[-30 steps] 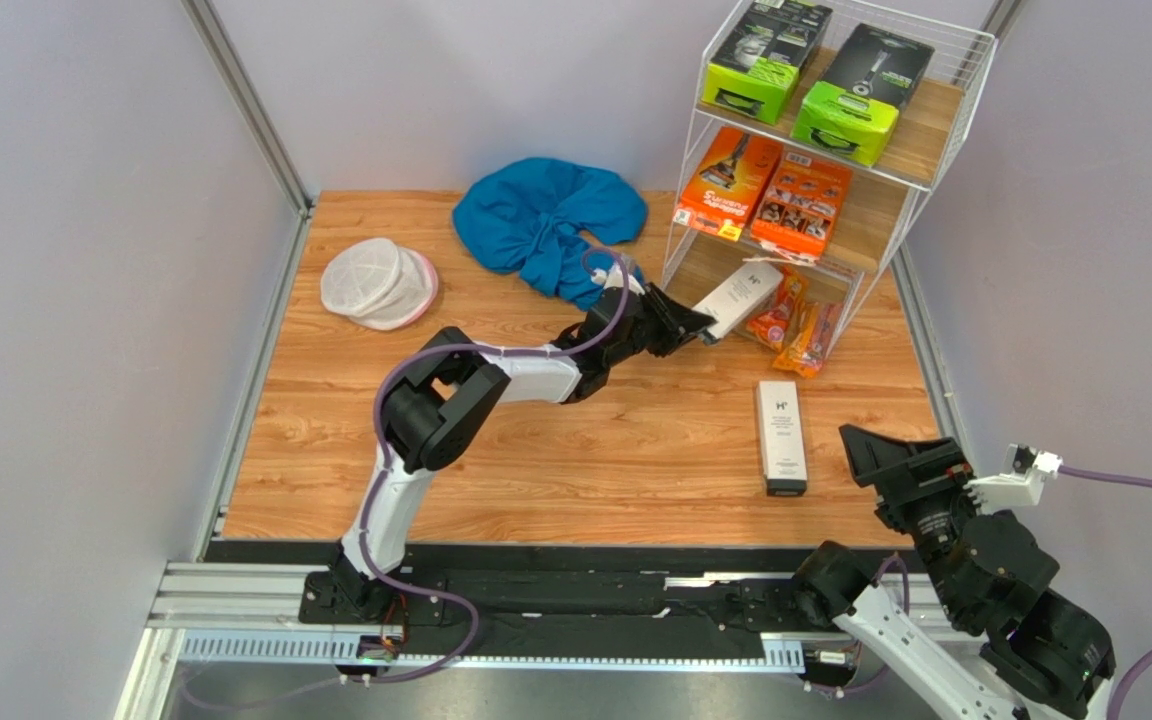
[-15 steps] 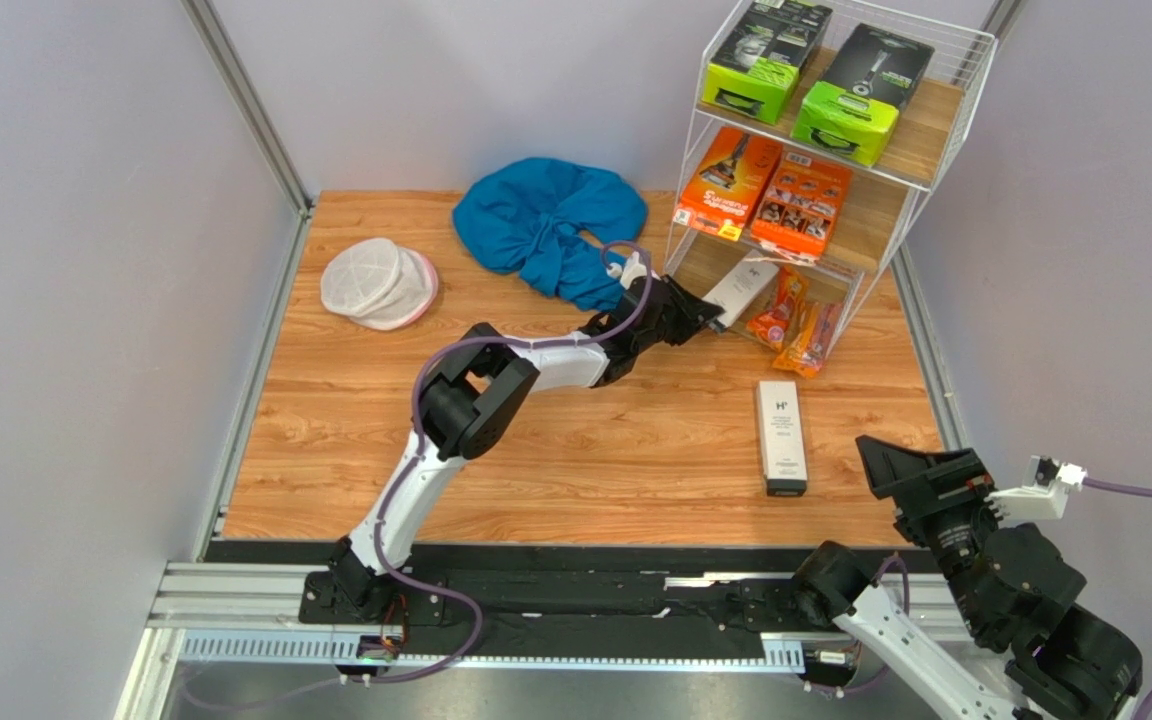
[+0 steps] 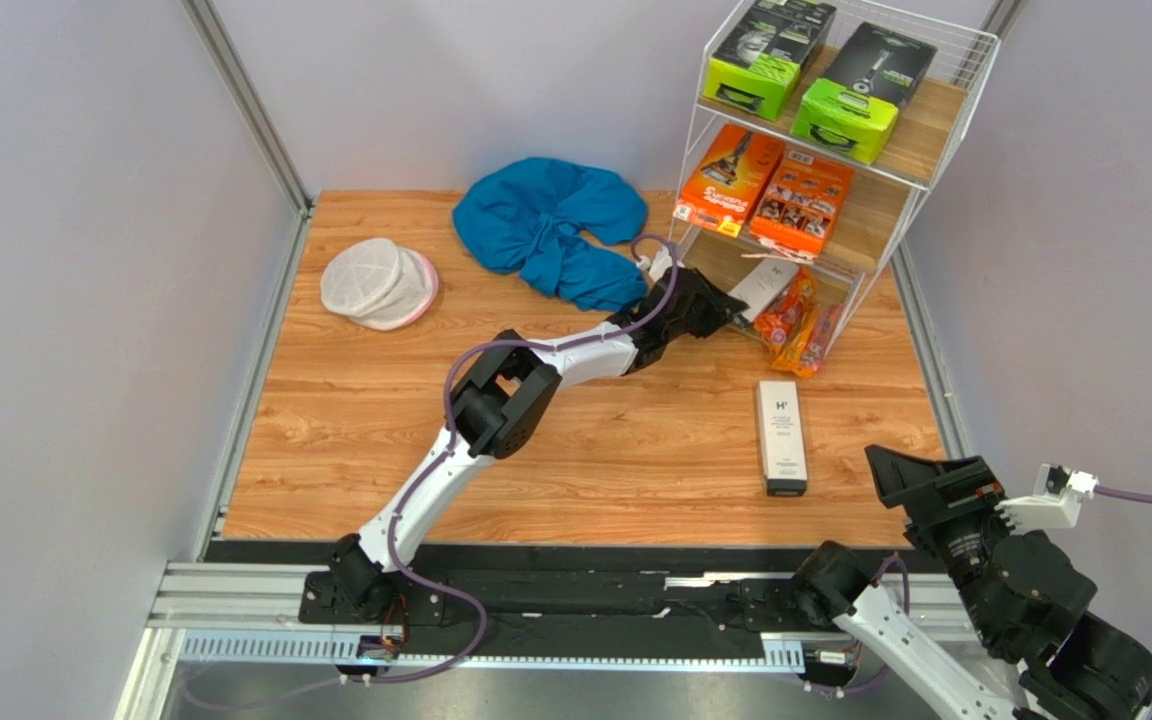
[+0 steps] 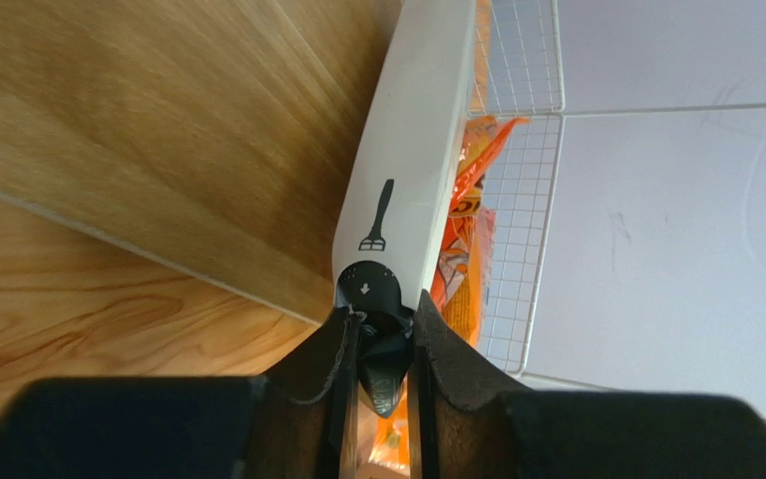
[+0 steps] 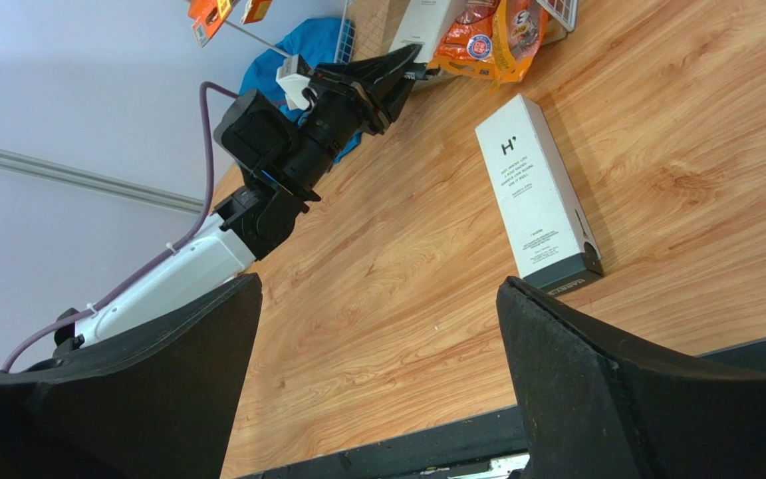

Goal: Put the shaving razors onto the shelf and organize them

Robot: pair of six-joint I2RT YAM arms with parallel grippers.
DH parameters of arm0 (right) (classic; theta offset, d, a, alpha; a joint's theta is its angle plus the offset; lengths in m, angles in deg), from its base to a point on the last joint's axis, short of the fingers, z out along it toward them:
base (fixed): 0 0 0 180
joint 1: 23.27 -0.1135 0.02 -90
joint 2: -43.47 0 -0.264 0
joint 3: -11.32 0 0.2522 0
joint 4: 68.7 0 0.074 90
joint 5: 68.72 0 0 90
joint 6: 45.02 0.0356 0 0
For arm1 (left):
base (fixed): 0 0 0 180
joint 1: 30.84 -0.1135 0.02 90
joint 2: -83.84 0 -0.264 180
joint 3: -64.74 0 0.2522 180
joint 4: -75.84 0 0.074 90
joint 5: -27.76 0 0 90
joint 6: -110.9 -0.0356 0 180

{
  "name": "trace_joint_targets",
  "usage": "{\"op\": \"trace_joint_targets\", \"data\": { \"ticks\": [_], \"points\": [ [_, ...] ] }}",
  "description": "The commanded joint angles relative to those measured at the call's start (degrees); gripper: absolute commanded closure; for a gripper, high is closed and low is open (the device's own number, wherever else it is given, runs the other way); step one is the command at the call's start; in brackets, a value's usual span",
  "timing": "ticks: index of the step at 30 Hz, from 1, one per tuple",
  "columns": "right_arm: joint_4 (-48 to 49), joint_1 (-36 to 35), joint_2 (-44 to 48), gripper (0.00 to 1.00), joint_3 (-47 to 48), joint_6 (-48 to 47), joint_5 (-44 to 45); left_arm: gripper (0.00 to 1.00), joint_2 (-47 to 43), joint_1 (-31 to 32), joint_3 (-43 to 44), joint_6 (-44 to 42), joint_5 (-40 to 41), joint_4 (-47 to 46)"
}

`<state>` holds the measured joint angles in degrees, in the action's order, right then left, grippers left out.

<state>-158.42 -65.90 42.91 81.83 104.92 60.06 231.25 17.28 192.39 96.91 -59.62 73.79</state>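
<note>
At the shelf (image 3: 878,219), left claw (image 4: 378,327) grips a white box (image 4: 409,150); right claw (image 5: 377,291) gapes.

— What is the bench (image 3: 387,435) like?
— Light wood planks with a visible grain, filling the middle of the overhead view.
— What lies on it toward the top?
— A blue cloth (image 3: 545,225), crumpled in a heap at top centre, near the far edge of the wood.
— Anything to the left?
— A round white mesh pouch (image 3: 376,282) with a faint pink edge, upper left, lying flat and apart from the cloth.
— And around the wood?
— Pale grey walls (image 3: 86,300) on three sides, a slanted metal post (image 3: 244,98) at the upper left, and a black-and-silver rail (image 3: 567,597) along the bottom.
</note>
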Motion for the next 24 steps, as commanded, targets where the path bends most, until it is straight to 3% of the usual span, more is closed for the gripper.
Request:
{"op": "trace_joint_targets", "data": {
  "ticks": [1, 4, 7, 8, 11, 16, 18, 21, 24],
  "points": [
    [-0.8, -0.4, 4.2, 0.07, 1.2, 0.2, 1.1, 0.97, 2.4, 0.2, 6.7, -0.4, -2.3, 2.5],
    [-1.1, -0.3, 4.2, 0.07, 1.1, 0.3, 1.1, 0.88, 2.4, 0.2, 5.9, -0.5, -2.3, 2.9],
    [-1.1, -0.4, 4.2, 0.07, 0.7, 0.5, 0.9, 0.72, 0.7, 0.2, 2.8, -0.9, -2.3, 2.4],
    [-1.0, -0.3, 4.2, 0.07, 0.6, 0.6, 0.9, 0.58, -0.3, 0.2, 2.0, -0.9, -2.3, 2.2],
    [-0.6, -0.3, 4.2, 0.06, -0.1, 0.8, 0.5, 0.42, -2.3, 0.1, -0.8, -2.5, -3.4, 1.7],
    [0.7, -0.3, 4.2, 0.06, -1.6, 0.9, -0.6, 0.23, -5.9, 0.2, -7.8, -2.6, -3.7, -1.5],
    [1.2, -0.3, 4.2, 0.06, -1.9, 0.8, -1.0, 0.10, -7.7, 0.1, -11.2, -2.3, -3.8, -4.0],
    [1.3, -0.3, 4.2, 0.06, -2.8, 0.9, -1.3, 0.02, -11.1, 0.2, -16.8, -2.5, -3.6, -7.3],
    [1.3, -0.3, 4.2, 0.06, -4.5, 1.1, -1.1, 0.01, -14.9, 0.2, -21.8, -3.6, -3.3, -9.1]
  ]
}}
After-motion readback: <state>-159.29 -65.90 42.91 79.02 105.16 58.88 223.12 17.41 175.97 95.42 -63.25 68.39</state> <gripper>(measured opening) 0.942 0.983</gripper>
